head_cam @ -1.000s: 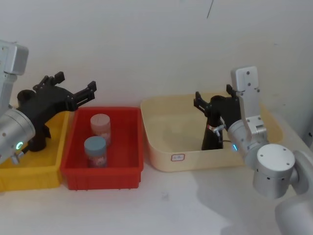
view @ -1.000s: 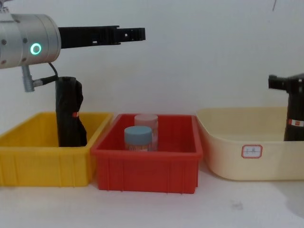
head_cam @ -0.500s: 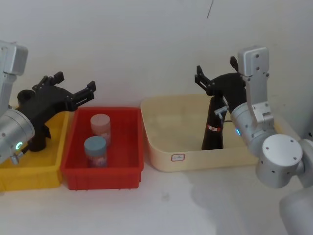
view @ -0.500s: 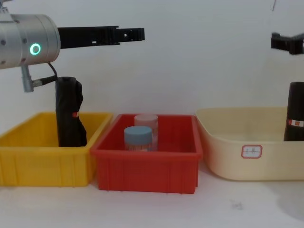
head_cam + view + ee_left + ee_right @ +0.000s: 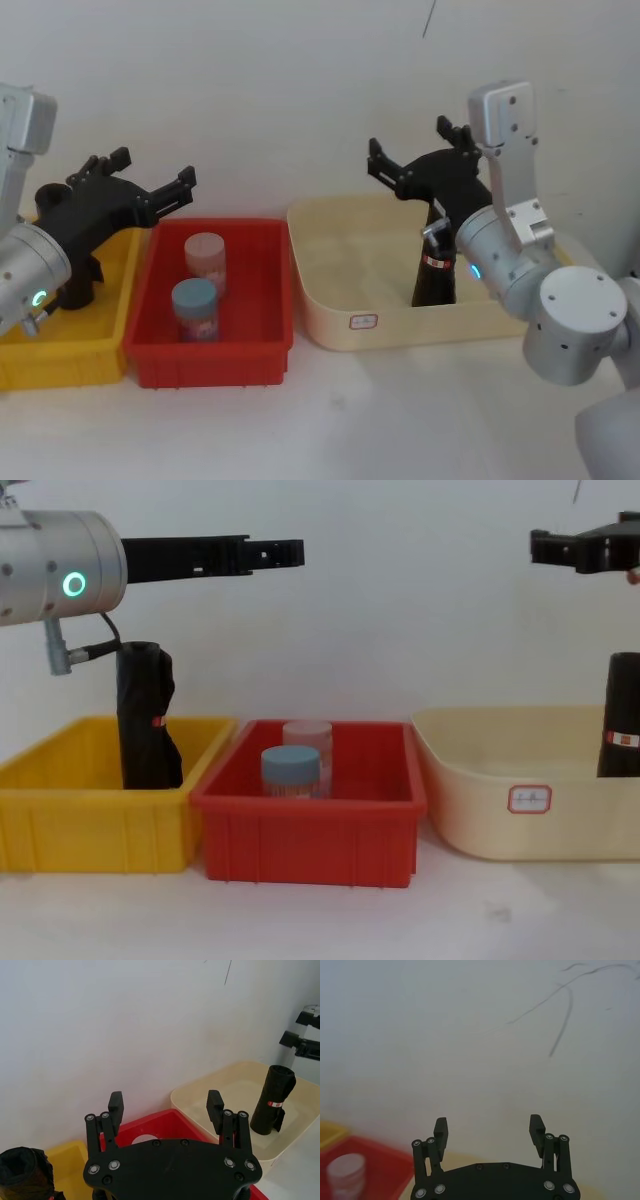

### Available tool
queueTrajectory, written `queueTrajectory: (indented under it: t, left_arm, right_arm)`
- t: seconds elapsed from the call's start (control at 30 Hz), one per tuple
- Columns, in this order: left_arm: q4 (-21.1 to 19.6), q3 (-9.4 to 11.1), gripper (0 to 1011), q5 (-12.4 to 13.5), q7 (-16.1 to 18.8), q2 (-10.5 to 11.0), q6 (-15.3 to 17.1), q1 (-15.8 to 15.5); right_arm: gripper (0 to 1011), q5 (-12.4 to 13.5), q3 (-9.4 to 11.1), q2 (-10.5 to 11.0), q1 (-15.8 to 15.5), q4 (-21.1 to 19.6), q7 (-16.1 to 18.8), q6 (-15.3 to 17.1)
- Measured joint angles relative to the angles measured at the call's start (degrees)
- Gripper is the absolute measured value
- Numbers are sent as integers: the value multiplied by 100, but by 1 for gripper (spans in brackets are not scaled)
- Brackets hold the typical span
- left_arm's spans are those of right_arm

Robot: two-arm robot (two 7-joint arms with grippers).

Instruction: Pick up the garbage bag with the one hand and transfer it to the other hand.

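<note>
Black right tool, apart, level above garbage bag; left tool likewise apart.

Soft, even, bright room light falls on a white wall and a white table, and highlights stay gentle. A faint grey shadow pools on the table's right side, and a thin dark one runs under the red bin. A green ring and a blue ring glow small and distinct. The black garbage bag reads as a nearly flat dark shape.
</note>
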Motion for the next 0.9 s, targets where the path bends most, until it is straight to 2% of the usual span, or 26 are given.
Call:
queueTrajectory:
  t: [0.43,0.63,0.9]
  left_arm:
    - [0,0,1001,0,-1,0,0,0]
    - [0,0,1001,0,0,0,0,0]
    - [1,0,1002,0,-1,0,0,0]
  right_arm:
    - [1000,238,-299,-7,-98,-477,543,1117]
    - [1000,258,-608,-51,-74,-541,736,1686]
    - [999,144,-944,-157,16,-419,822,2063]
